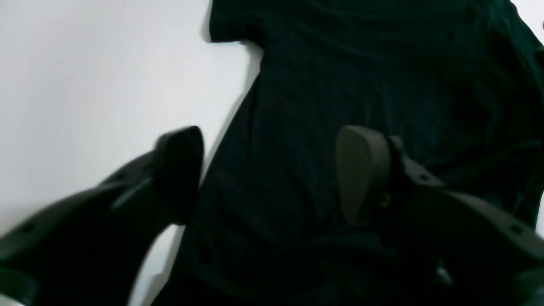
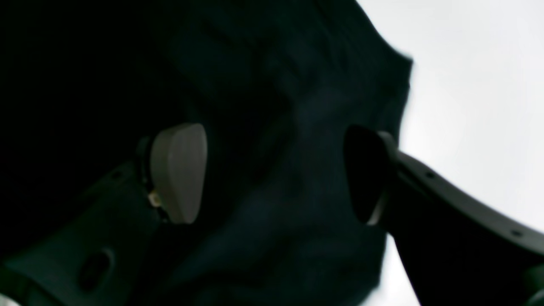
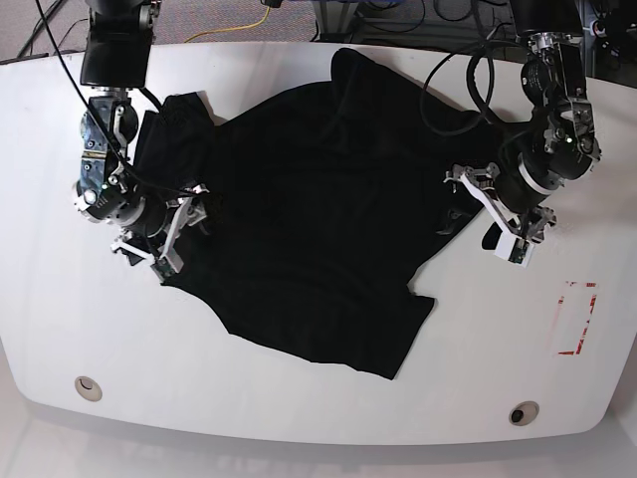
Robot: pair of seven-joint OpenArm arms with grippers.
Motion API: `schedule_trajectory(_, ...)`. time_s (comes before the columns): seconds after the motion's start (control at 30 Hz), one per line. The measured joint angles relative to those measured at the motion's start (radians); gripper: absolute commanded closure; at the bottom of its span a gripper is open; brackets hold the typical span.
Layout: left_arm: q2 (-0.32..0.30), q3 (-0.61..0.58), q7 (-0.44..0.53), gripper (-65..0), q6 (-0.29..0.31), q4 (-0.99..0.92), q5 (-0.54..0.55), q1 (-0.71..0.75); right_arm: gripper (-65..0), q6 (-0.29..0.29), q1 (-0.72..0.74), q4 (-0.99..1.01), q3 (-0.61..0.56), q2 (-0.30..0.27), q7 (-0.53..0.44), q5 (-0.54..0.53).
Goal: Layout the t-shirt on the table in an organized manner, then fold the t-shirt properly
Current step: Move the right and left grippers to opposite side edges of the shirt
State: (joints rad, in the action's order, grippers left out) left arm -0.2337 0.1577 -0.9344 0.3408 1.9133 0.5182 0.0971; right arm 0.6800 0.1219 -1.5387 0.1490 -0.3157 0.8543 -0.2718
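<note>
While over the t-shirt (image 3: 309,219) | both arms raised | left fingers (image 1: 361,174) spread | right fingers (image 2: 178,172) spread

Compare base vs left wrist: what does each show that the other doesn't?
Base only: the whole t-shirt spread out, the right gripper at its other side, the red tape rectangle, two grommet holes and cables past the table's far edge.
Left wrist only: a close look between the left gripper's open jaws, hovering over the cloth's edge.
Both: black shirt, white table, left gripper.
</note>
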Motion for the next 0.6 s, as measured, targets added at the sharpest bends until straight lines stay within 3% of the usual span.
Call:
schedule_trajectory(0.13, 0.0, 0.0, 0.0, -36.4, 0.0, 0.001, -0.002, 0.0, -47.6, 0.0, 0.009, 0.033, 0.0, 0.011, -0.071, -0.019)
schedule_trajectory(0.33, -0.002, -0.001, 0.0, -36.5, 0.0, 0.001, -0.002, 0.0, -47.6, -0.078, 0.099, 0.205, 0.007, -0.003, -0.135, 0.001)
schedule_trajectory(0.6, -0.003, -0.001, 0.0, -40.8, 0.0, 0.001, -0.002, 0.0, -47.6, -0.077, 0.249, 0.465, 0.006, -0.039, -0.248, -0.002)
